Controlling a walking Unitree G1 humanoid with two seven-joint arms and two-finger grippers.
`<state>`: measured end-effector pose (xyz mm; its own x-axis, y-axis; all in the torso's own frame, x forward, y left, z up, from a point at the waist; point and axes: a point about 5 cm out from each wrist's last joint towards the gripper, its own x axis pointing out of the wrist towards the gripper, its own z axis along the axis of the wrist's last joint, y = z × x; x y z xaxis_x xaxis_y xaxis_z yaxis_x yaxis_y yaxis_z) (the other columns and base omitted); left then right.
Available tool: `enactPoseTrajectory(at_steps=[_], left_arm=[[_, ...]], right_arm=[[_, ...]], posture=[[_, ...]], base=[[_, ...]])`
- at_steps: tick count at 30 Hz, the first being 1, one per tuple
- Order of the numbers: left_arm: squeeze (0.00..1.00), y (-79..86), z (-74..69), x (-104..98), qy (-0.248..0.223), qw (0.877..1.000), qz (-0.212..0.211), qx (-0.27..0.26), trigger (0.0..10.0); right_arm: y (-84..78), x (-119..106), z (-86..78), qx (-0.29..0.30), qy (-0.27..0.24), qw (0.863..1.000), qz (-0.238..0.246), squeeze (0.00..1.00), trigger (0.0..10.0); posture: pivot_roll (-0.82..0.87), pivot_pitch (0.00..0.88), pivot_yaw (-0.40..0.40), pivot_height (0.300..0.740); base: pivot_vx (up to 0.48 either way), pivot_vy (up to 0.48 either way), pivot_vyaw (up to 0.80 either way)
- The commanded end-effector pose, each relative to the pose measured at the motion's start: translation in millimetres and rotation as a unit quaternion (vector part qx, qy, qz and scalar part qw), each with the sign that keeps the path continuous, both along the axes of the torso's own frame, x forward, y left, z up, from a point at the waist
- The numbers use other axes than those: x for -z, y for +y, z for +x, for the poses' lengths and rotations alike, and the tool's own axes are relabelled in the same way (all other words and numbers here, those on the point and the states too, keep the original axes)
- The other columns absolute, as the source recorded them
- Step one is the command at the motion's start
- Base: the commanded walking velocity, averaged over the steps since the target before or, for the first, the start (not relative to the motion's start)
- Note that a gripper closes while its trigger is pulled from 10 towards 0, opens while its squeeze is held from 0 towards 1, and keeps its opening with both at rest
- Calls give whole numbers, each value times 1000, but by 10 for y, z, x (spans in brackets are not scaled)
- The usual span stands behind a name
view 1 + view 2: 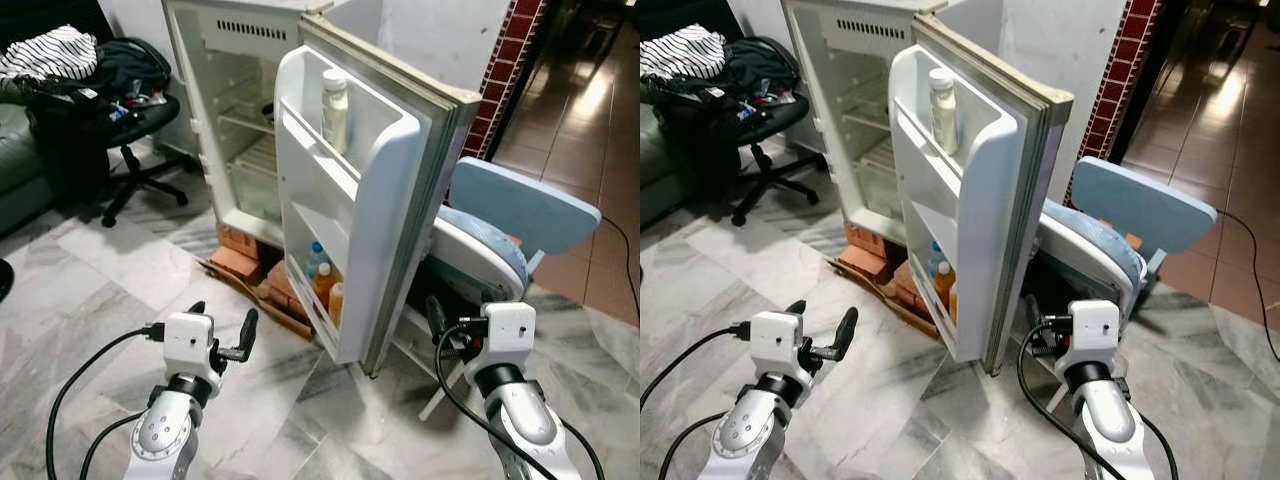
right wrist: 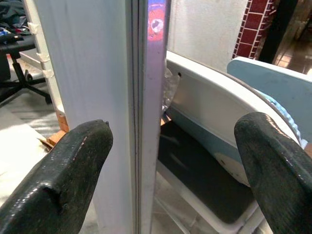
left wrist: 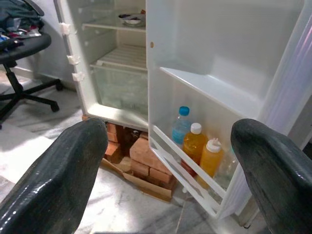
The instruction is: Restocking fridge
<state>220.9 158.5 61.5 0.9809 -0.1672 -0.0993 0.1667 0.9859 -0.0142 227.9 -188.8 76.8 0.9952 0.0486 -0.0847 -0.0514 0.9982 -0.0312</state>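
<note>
The small white fridge [image 1: 250,120] stands open ahead on bricks; its door [image 1: 355,200] shelves hold bottles. Left gripper [image 1: 222,335] and right gripper [image 2: 170,161] hover apart, empty. Approach step; next requires fetching stock.

You've got a marble floor [image 1: 90,290] with the fridge [image 1: 240,130] propped on bricks [image 1: 240,262], plus an office chair [image 1: 130,130] off to the left and a tipped blue chair [image 1: 500,235] behind the open door.
</note>
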Motion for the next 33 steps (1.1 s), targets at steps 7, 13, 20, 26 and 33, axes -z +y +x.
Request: enactPoseTrajectory(at_steps=[7,13,20,26,33], left_arm=[[0,15,-13,-24,0,1000,0,-6,10000],[0,-13,-6,-28,1,1000,-4,1,10000],[0,-15,18,-39,0,1000,-3,1,10000],[0,-13,52,-50,-2,1000,-3,-1,10000],[0,-38,58,-43,2,1000,-3,4,10000]], right_arm=[[25,-68,38,-6,-15,1000,-12,0,10000],[21,-97,79,-4,-20,1000,-7,0,10000],[19,-107,103,-4,-23,1000,-7,0,10000],[32,-149,182,-8,-31,999,-5,0,10000],[16,-155,217,-10,-31,999,-2,0,10000]], posture=[[11,3,-9,740],[7,2,-6,740],[7,3,-8,740],[7,3,-11,740],[7,3,-10,740]], base=[[176,0,0],[247,0,0],[271,0,0],[271,0,0],[271,0,0]])
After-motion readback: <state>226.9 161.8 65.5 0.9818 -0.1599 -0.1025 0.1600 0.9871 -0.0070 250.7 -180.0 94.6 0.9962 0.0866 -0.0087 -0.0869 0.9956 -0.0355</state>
